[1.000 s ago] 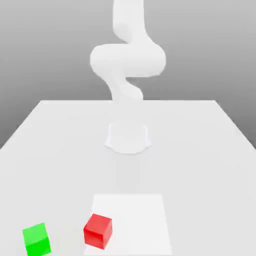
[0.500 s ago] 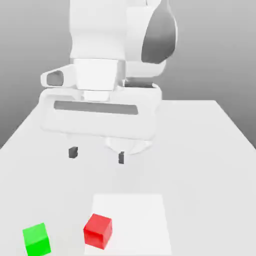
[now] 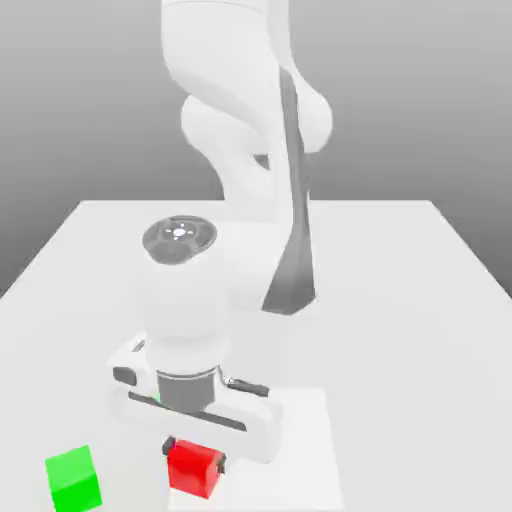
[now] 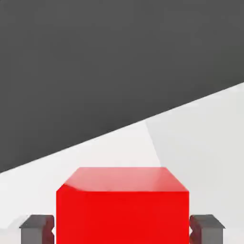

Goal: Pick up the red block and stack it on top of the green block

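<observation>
Blocks number two, one green block and one red block clamped in the end effector.

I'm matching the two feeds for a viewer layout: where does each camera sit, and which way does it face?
Exterior view: off the arm, in front of the table, facing the arm's base; it shows the arm, the gripper on the red block, and the green block at that view's left.
Hand view: on the hand, looking along the fingers; the red block sits between them.
Shared: red block, fingers, table.
</observation>
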Robot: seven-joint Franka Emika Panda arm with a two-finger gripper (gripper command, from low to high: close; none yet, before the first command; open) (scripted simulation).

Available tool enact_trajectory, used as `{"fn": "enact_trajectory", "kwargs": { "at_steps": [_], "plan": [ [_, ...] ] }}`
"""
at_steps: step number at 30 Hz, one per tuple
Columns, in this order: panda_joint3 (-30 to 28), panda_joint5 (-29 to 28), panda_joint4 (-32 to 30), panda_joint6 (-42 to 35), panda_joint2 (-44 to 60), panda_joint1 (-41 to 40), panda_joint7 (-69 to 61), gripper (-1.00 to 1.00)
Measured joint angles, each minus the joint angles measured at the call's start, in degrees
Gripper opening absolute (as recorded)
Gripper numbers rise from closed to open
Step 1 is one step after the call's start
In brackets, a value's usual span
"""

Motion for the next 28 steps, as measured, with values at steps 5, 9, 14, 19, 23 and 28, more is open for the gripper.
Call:
{"fn": "enact_trajectory", "kwargs": {
  "at_steps": [5,9,14,19,23,28],
  "plan": [
    [-0.03,-0.24,-0.42,-2.22,-2.64,-0.03,0.15,-1.0],
    [-1.23,-0.38,-0.05,-8.93,-8.95,-0.86,0.83,-1.0],
    [-6.84,2.08,8.46,-15.52,-6.88,-7.19,2.58,-1.0],
    [-6.28,4.44,9.9,-9.92,0.25,-8.87,1.34,1.0],
    [-6.28,4.44,9.9,-9.92,0.25,-8.87,1.34,1.0],
    [-7.0,2.8,9.71,-14.49,-4.57,-8.53,2.54,1.0]
  ]
}}
